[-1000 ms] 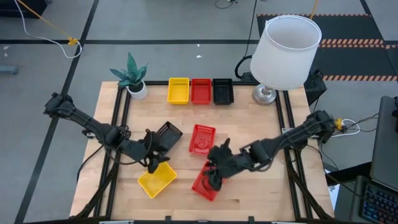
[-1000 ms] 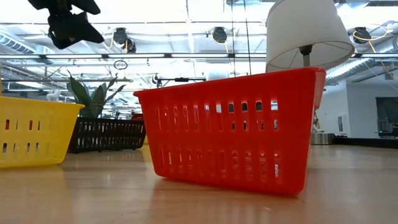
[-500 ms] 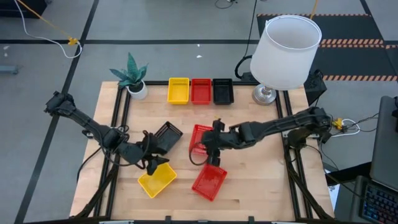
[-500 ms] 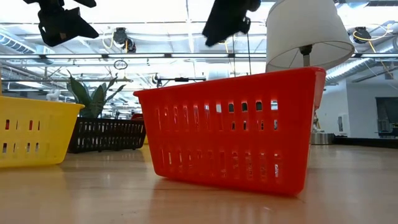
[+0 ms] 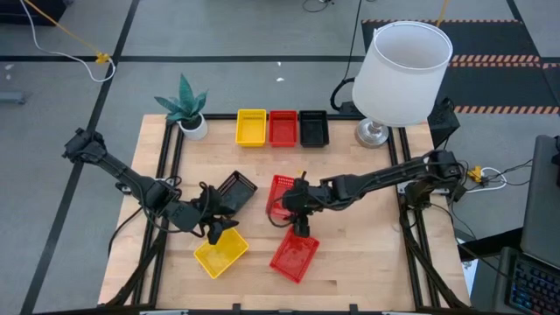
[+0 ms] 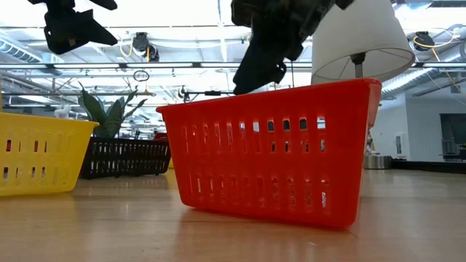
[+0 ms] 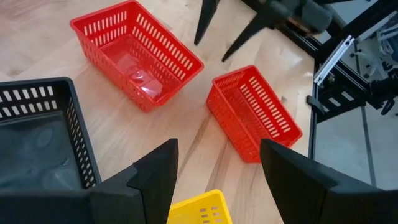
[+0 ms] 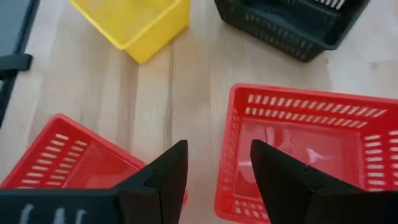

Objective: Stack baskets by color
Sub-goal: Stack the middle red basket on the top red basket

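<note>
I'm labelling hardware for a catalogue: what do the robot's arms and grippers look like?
Both arms are dark, slim and jointed, with black cables running alongside. The left gripper and right gripper each have two matte black, flat, tapering fingers. White markings show on the right gripper.

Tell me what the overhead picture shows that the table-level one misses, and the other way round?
Only the overhead view shows the far-edge row of yellow basket, red basket and black basket, and both arms whole.

Only the table-level view shows the ceiling lights and the room behind.

Both show the near red basket, the loose yellow basket, the loose black basket, the plant and the lampshade.
</note>
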Robot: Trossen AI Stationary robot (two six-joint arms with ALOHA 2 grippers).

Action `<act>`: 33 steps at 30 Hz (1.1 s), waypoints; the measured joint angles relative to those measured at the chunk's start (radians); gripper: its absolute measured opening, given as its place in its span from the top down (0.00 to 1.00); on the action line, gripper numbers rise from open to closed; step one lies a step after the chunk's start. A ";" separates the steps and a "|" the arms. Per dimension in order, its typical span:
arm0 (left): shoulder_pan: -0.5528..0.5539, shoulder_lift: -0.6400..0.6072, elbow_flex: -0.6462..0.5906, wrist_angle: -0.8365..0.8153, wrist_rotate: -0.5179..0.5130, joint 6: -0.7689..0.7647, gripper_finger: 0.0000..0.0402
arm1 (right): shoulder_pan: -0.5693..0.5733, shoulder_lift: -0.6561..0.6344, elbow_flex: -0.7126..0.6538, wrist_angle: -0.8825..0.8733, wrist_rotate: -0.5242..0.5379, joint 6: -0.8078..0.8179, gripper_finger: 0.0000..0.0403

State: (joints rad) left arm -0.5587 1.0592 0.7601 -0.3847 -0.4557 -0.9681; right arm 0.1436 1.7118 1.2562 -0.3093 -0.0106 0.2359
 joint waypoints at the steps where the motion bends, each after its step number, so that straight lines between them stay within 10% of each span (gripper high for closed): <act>1: 0.000 0.000 0.000 -0.001 0.000 -0.001 0.43 | 0.000 0.000 -0.019 0.025 -0.002 0.005 0.58; 33: 0.043 0.000 -0.001 -0.025 -0.001 -0.064 0.43 | -0.005 0.086 -0.251 0.401 -0.033 0.013 0.71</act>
State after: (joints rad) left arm -0.5154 1.0595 0.7589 -0.4095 -0.4563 -1.0326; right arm 0.1387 1.7982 1.0053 0.0913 -0.0438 0.2493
